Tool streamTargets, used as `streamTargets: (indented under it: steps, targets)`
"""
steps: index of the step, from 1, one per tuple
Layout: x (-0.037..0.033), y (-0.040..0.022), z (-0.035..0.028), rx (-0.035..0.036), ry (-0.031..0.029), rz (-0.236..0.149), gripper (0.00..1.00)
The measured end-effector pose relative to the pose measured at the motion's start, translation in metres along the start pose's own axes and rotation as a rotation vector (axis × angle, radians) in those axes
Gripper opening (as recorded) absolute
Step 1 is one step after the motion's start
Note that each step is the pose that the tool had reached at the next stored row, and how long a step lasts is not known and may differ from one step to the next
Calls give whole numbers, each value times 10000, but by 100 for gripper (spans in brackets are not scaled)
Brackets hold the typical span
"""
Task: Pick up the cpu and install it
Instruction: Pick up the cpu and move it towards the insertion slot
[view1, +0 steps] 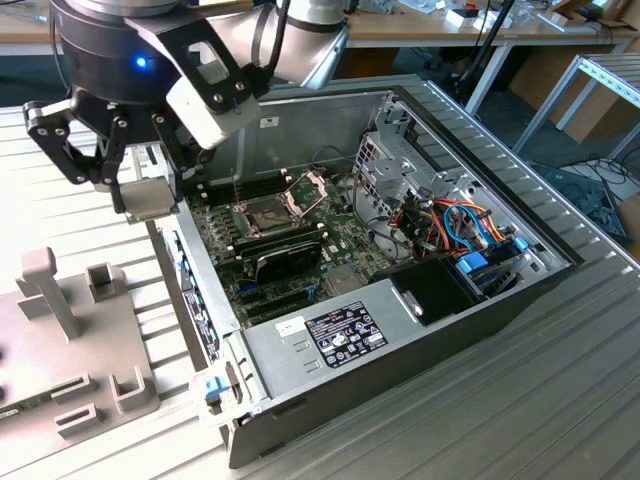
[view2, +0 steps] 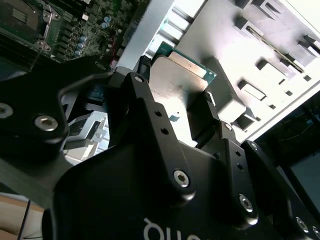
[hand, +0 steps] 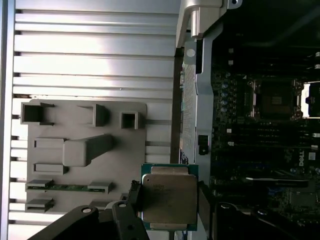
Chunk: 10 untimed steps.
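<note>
The cpu (hand: 169, 197) is off the table (hand: 95, 55), pinched by its side edges in the pincer (hand: 169, 220). The first wrist view gives its dull silver top and green rim square-on, the near edge in view between black fingers. The second wrist view comes from behind the pincer, so dark linkage hides part of the chip. Out in the exterior view, the cpu hangs in the air between the grey fixture block (view1: 60, 330) and the open computer case (view1: 400, 330), just beside the case wall on the exterior view's left. Deep in the case sits the socket (view1: 268, 212), retention frame (view1: 308, 188) tilted up; its contacts are too dark to make out.
</note>
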<state>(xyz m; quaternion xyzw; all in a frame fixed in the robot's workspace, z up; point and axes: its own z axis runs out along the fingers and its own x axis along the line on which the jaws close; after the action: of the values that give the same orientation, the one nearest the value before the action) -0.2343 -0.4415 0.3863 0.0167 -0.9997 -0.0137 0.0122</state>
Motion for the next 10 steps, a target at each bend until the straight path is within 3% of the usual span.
streamTargets:
  steps: [10]
  targets:
    - [-232,-8,-6,0,-1,-2,55]
